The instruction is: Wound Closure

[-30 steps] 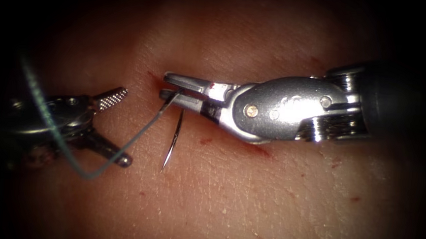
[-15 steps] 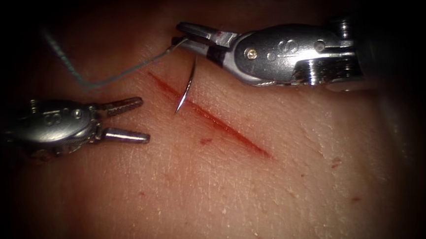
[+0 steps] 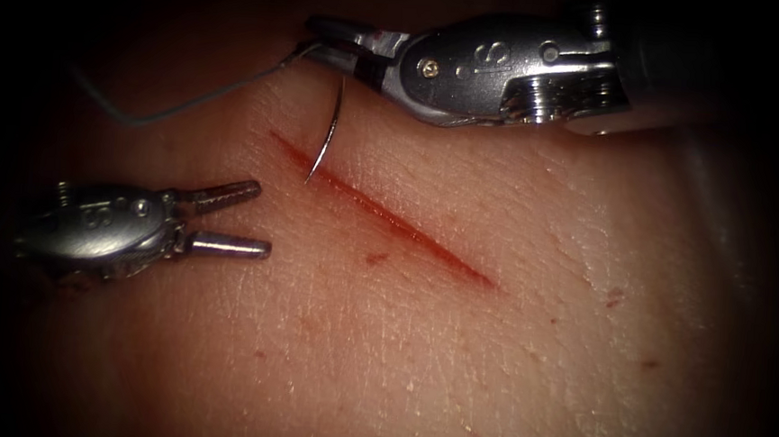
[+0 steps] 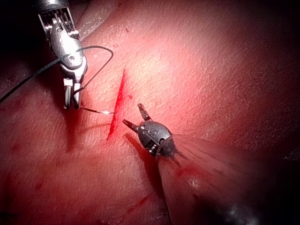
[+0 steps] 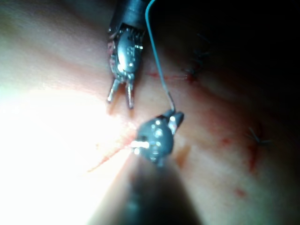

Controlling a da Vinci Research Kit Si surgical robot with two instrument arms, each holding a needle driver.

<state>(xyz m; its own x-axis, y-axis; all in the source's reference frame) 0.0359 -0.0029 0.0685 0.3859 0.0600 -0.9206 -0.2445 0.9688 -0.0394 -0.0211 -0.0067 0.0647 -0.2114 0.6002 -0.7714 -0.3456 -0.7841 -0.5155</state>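
Note:
The cut [image 3: 381, 213] runs as a red slanting line across the tissue [image 3: 453, 358]. My right tool [image 3: 328, 50] is beyond the cut's upper left end, jaws shut on the curved needle [image 3: 330, 129] close to its thread end. The needle hangs down, its tip just above the tissue near the cut's upper left end. The thread [image 3: 189, 104] trails left from the needle's end. My left tool [image 3: 261, 219] lies left of the cut, jaws open, holding nothing. In the left wrist view the needle [image 4: 96, 110] points from the right tool [image 4: 71, 99] toward the cut [image 4: 117, 101].
Small red fluid spots [image 3: 375, 258] dot the tissue below the cut. In the right wrist view, older dark stitches [image 5: 258, 137] sit on other cuts farther off, and the thread [image 5: 157, 61] rises from my right tool [image 5: 161, 131] past the left tool [image 5: 121, 98].
The right tool has carried the needle up and away, uncovering the cut, then shifted slightly left. The left tool has moved down, its jaws now less widely spread, clear of the thread.

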